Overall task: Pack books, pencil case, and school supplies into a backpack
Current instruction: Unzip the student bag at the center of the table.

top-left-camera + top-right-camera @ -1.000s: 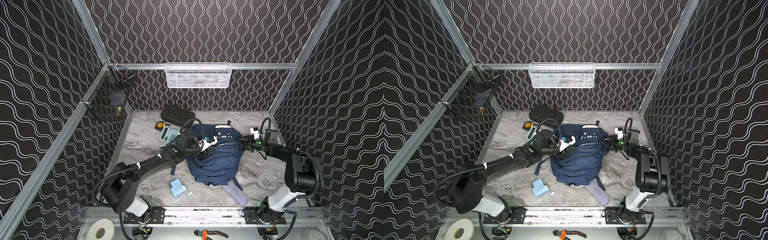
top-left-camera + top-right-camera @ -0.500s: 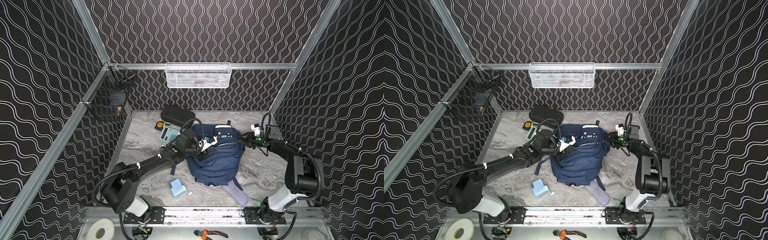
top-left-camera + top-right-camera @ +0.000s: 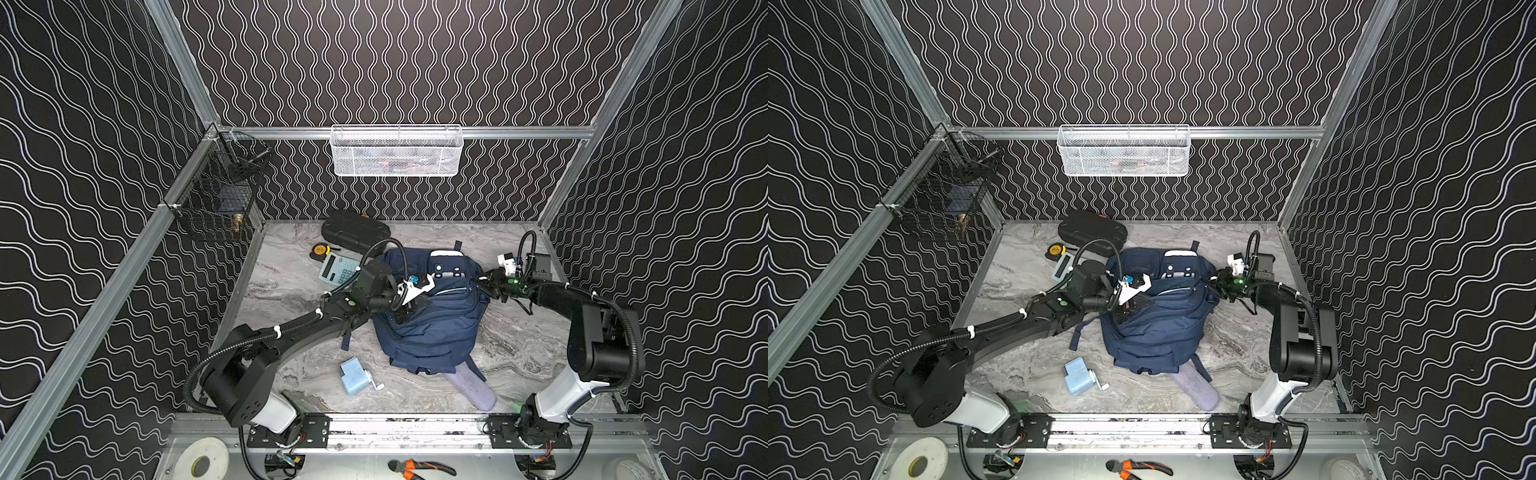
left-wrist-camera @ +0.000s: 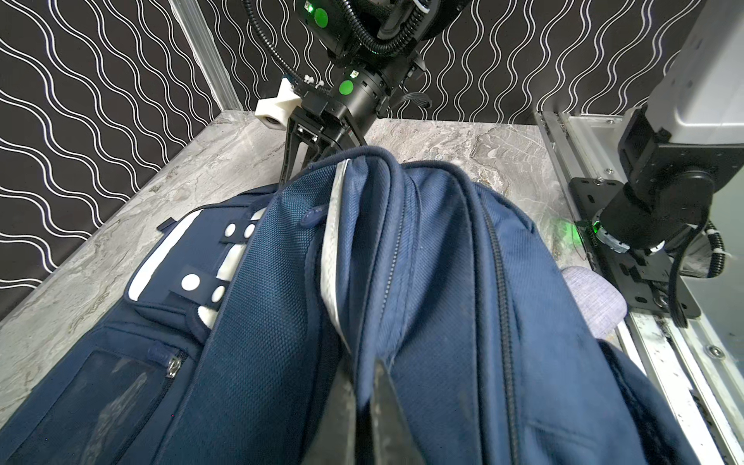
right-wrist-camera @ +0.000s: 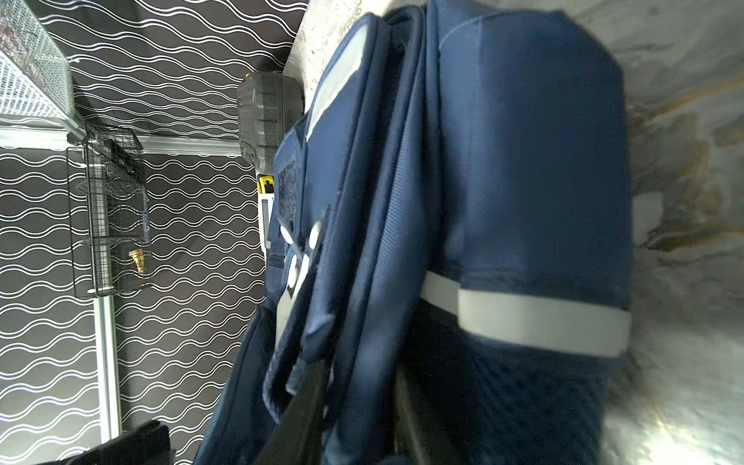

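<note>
Both grippers are on the navy backpack (image 3: 432, 328), which lies flat mid-way across the marble tabletop (image 3: 511, 349).

The left gripper (image 4: 362, 364) is pinched tight, jaws together on a fold of cloth by a zip seam. On the opposite side edge the right gripper (image 5: 360, 374) is clamped round a ridge of fabric, which rises to a peak there. At the back wall lies the black hard case (image 3: 355, 230). The pencil case (image 3: 473, 390) lies at the front, one end tucked under the backpack's bottom edge. The calculator (image 3: 334, 268) sits out on the table beside the backpack's far-left corner, partly behind the left arm. The pencil sharpener (image 3: 355, 376) stands alone front-left, apart from the backpack. The tape measure (image 3: 320, 250) is just beside the calculator.
</note>
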Tool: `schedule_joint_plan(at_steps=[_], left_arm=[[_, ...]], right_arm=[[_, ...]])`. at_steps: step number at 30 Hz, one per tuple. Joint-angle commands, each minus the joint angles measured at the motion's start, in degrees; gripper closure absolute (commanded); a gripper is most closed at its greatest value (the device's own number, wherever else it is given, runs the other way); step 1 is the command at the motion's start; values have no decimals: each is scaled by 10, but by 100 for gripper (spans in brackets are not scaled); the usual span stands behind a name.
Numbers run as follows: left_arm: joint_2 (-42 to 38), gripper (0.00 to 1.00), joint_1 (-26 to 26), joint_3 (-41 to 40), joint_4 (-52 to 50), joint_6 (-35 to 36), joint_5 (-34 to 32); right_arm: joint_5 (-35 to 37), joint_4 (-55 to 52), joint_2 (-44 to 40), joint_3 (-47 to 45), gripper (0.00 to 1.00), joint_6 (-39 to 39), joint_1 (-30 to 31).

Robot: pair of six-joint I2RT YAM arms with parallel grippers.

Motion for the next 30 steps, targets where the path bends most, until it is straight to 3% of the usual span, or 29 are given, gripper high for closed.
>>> schedule_joint_plan(at_steps=[1, 14, 20, 24, 30], left_arm=[[-4, 100, 0, -1, 65, -5, 31], [13, 100, 0, 19, 46, -7, 4], [36, 100, -1, 52, 26, -41, -25], [56, 100, -8, 85, 11, -100, -90], [79, 100, -50, 136, -47, -124, -206]], right_arm=[[11, -21, 2, 17, 75, -29, 1], [74, -110, -62, 18, 91, -59, 1], [73, -133, -110, 15, 100, -50, 4], [78, -141, -160, 10, 100, -47, 21], [73, -105, -229, -8, 100, -39, 51]])
